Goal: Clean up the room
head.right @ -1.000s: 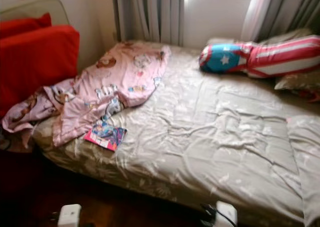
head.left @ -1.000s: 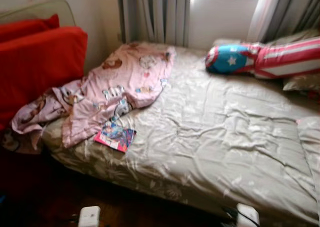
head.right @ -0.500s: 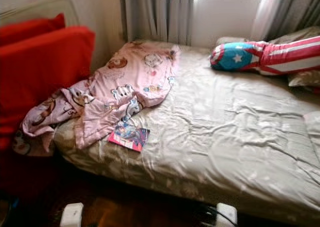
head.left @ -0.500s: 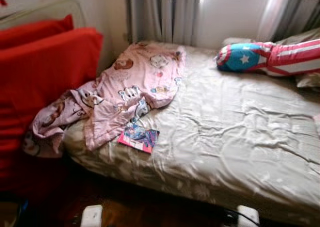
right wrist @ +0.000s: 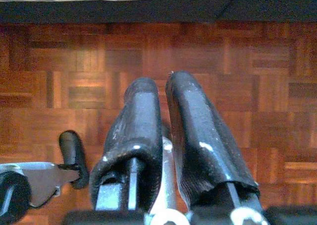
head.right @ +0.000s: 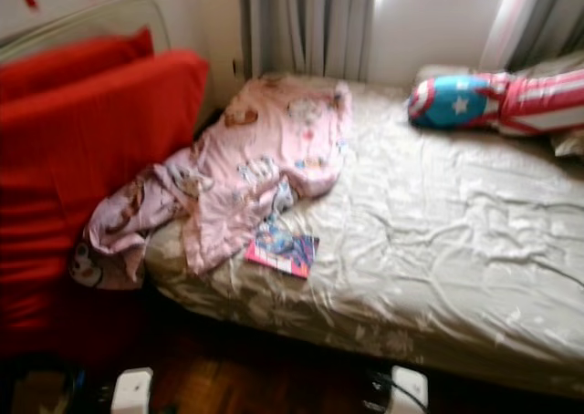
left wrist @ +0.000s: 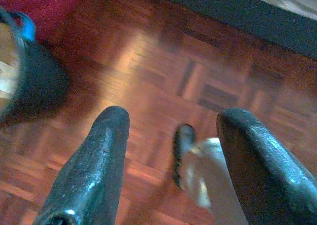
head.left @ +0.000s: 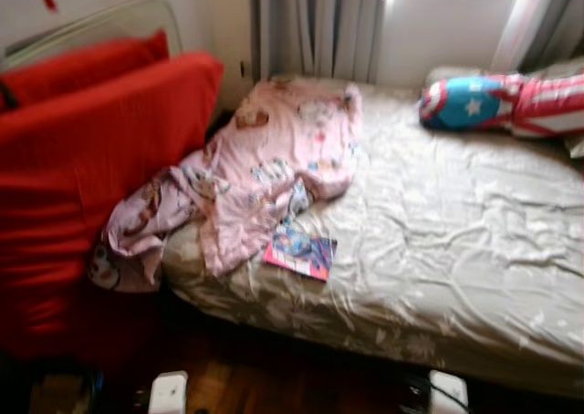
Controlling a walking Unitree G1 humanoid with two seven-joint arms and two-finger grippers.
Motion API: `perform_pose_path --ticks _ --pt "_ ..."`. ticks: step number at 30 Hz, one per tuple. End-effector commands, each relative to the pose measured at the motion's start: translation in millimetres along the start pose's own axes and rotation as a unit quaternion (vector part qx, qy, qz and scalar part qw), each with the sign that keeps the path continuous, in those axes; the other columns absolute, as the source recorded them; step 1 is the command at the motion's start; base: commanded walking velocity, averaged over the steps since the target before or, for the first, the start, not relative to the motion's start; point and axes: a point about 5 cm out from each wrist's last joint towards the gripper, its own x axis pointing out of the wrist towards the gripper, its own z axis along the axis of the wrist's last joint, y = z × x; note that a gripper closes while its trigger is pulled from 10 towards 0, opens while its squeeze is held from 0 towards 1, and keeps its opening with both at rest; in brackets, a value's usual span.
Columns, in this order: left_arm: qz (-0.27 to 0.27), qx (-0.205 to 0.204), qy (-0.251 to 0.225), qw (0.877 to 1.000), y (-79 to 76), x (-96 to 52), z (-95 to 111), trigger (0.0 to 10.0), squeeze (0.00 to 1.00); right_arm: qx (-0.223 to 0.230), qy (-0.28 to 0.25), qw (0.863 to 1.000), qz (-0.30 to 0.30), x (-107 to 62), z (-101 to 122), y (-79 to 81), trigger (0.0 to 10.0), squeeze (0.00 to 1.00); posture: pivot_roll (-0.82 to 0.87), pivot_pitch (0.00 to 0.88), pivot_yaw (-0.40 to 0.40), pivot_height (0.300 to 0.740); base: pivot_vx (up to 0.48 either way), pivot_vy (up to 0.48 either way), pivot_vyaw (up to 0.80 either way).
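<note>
Ahead, lay a pink blanket (head.left: pixel 274 172) crumpled on the bed (head.left: pixel 456 250), a book (head.left: pixel 300 253) touching its edge. Moved sideways over parquet floor (right wrist: pixel 223 51): left gripper (left wrist: pixel 171 155) spread, right gripper (right wrist: pixel 166 131) closed, empty.

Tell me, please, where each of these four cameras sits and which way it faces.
Left eye view: on the head, looking forward and down at the bed, pink blanket, magazine and red cushions.
Right eye view: beside it, same scene.
Left wrist view: looks along the open left tool at the parquet floor.
Right wrist view: looks along the shut right tool at the same parquet, bed edge beyond.
</note>
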Motion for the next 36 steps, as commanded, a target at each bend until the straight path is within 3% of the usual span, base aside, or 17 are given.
perform_pose_path --ticks 1,18,36 --pt "-0.008 -0.002 0.0 1.0 -7.9 0.6 -0.3 10.0 0.0 -0.005 -0.002 1.0 -0.015 -0.7 2.5 -12.6 10.0 0.0 0.01 0.0 -0.026 0.74 0.0 0.0 0.0" --pt "-0.014 -0.007 -0.002 1.0 -8.2 0.7 0.5 10.0 0.0 -0.026 -0.004 1.0 -0.008 -0.1 6.5 -12.2 10.0 0.0 0.01 0.0 -0.019 0.74 0.015 0.0 0.0" --pt "-0.016 -0.002 -0.005 1.0 -8.5 1.7 4.1 10.0 0.0 -0.033 -0.003 0.999 0.004 -1.1 -0.7 -7.4 10.0 0.0 0.02 0.0 -0.015 0.74 0.059 0.0 0.75"
